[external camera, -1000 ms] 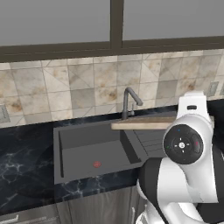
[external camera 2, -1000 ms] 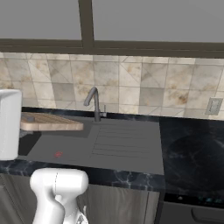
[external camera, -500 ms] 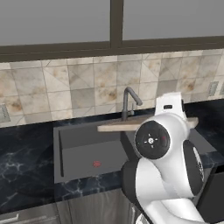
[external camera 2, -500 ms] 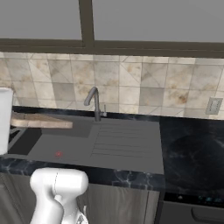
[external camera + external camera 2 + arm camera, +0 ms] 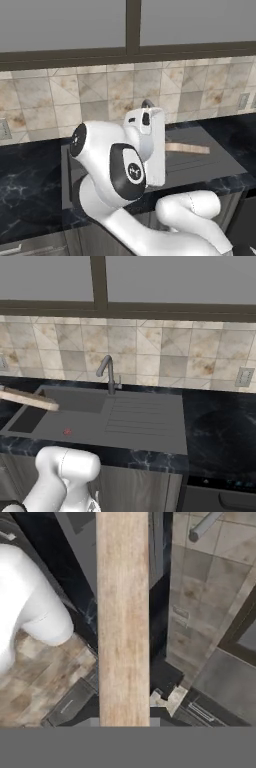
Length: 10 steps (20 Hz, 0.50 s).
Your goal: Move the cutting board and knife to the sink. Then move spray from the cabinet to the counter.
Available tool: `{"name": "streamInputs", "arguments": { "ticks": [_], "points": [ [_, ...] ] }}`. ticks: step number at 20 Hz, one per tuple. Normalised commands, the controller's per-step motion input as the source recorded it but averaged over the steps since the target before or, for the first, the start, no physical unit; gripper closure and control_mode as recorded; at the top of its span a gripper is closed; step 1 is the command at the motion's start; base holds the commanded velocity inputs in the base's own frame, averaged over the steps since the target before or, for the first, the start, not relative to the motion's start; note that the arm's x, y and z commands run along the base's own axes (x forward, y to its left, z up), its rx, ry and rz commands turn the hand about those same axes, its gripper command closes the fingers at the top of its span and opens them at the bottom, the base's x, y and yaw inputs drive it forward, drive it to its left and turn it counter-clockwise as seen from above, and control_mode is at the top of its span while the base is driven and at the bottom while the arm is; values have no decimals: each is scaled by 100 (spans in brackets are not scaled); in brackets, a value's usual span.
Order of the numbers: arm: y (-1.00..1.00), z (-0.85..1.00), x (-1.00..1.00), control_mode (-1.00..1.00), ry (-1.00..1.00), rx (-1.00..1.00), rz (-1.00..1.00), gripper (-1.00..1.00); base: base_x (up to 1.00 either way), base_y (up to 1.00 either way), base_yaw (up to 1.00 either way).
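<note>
White arm (image 5: 120,175) folded low across its base; fingers clamped shut.

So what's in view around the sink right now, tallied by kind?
Cutting board: 1
Sink: 1
Faucet: 1
Wall outlets: 3
Total: 6

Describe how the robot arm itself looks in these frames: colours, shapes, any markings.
The arm is glossy white, built from thick rounded tube segments with bulbous elbows. Its joints carry black oval end caps, one with a small white logo mark. The boxy white hand section has a small dark slot near its top. No loose cables show. The same smooth white tube appears in the right base view.
</note>
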Motion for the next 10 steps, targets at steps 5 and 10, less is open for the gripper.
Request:
{"name": "streamInputs", "arguments": {
  "ticks": [5, 10],
  "points": [
    [40, -2, 29, -100, 15, 0, -36, 100, 0, 0, 0],
    [-2, -42, 57, -100, 2, 0, -13, 100, 0, 0, 0]
  ]
}}
